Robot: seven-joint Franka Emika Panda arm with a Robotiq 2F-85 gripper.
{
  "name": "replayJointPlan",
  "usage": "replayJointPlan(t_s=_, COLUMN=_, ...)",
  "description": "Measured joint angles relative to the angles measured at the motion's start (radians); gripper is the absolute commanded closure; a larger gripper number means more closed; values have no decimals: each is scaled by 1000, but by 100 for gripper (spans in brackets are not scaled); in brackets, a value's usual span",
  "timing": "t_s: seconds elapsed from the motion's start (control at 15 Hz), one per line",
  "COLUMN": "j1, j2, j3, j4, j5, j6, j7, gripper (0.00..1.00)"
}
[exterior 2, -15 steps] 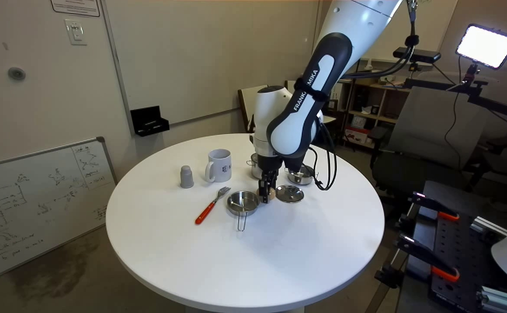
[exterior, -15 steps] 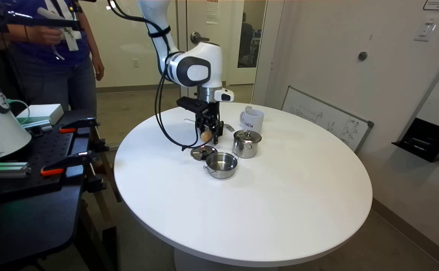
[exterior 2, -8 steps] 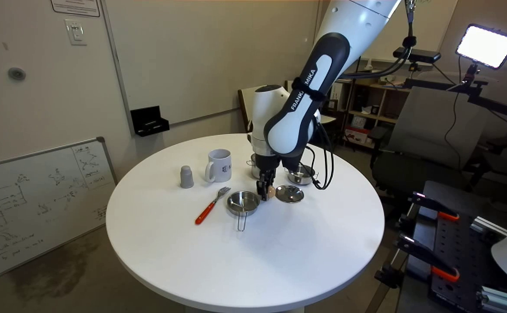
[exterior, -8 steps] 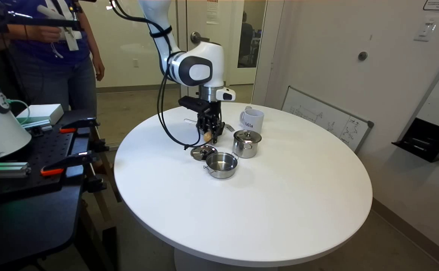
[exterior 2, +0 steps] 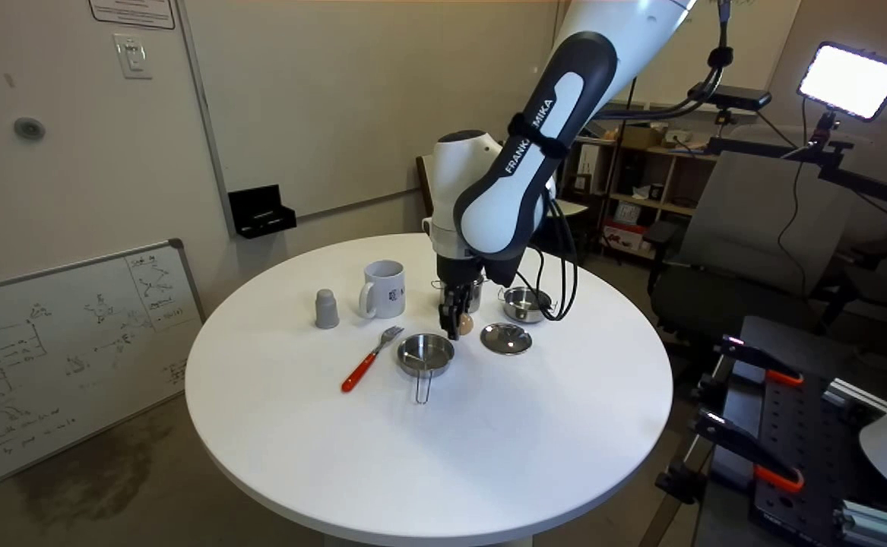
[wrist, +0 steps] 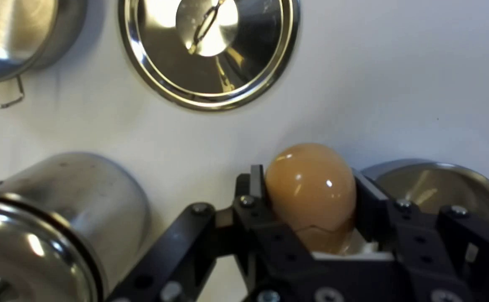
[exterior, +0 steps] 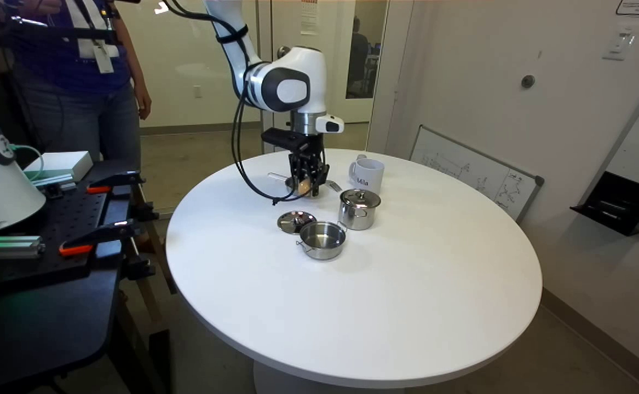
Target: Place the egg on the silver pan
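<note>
Above the table (exterior 2: pixel 382 463), my tool (wrist: pixel 311 186) is clamped on the egg (exterior 2: pixel 466 324), which hangs near the handled pan (exterior 2: pixel 426 351) (presumed target), not in it. Risks, left to right in an exterior view: the pan could slide if I clip it coming in low; the egg looks slick and, released too high, could bounce out. Count, same order: one grey shaker-like piece (exterior 2: pixel 327 310), one fork (exterior 2: pixel 368 361), one mug (exterior 2: pixel 387 289), one pan, one egg, one lidded pot (exterior: pixel 358 214), one loose lid (exterior 2: pixel 506 339), one uncovered pot (exterior 2: pixel 521 313).
</note>
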Motion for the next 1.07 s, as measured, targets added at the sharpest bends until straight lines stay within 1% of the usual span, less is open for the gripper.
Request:
replayJointPlan(t_s=0.27, j1=18, j2=-73, j3=0, j4=-15, j5=0, j6=-51, j7=-1, gripper=78)
replayJointPlan(t_s=0.47, j1=19, j2=-107, j3=19, j4=-17, j5=0, j6=-85, j7=-13, gripper=78)
replayJointPlan(t_s=0.87, j1=-12, j2=-90, j3=103, j4=-11, j5=4, j6=-104, j7=-91, gripper=78)
replayJointPlan(t_s=1.07, j1=-17, j2=-55, j3=121, j4=15, j5=4, j6=-104, j7=-115, gripper=78)
